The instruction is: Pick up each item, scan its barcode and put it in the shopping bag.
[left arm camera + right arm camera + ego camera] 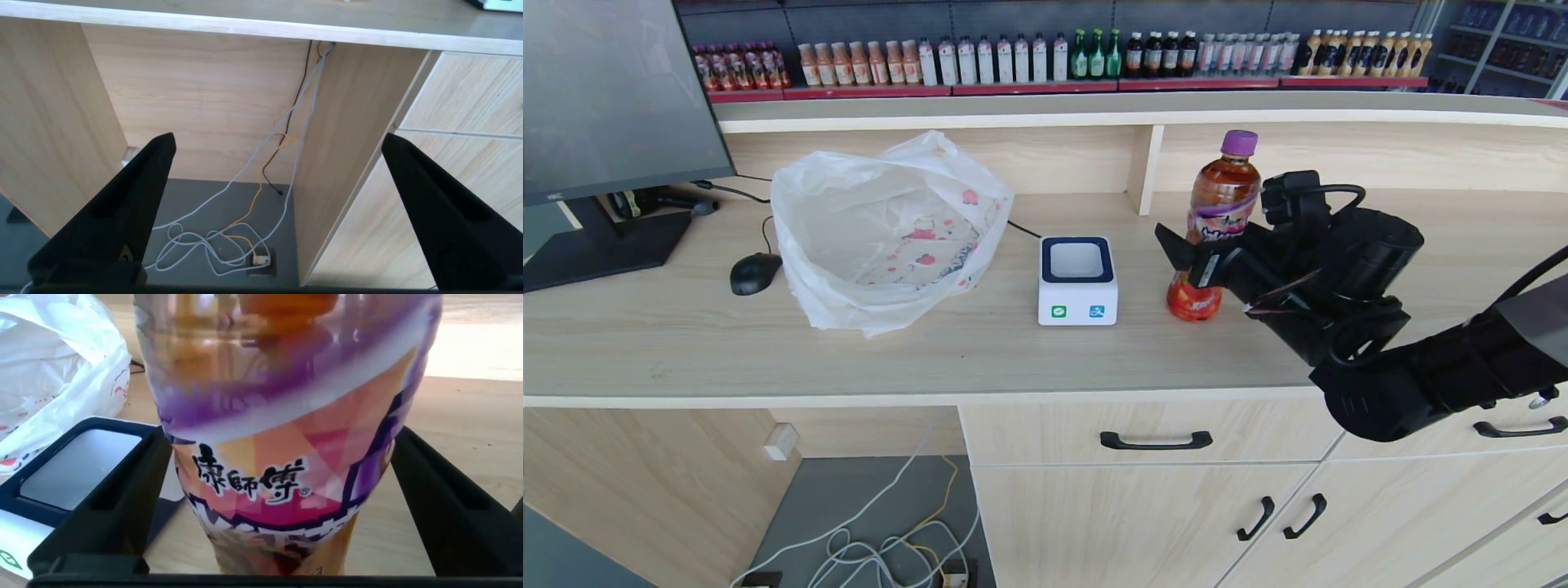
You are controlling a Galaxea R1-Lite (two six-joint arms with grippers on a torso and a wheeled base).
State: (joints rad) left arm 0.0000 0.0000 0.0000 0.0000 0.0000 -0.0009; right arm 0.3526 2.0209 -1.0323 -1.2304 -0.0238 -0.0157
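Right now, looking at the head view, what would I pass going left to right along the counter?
monitor → mouse → shopping bag → scanner → bottle

Shop — drink shelves point(1054, 61), checkout counter point(931, 343)

Amber bottle point(1222, 193) — purple cap point(1239, 142)
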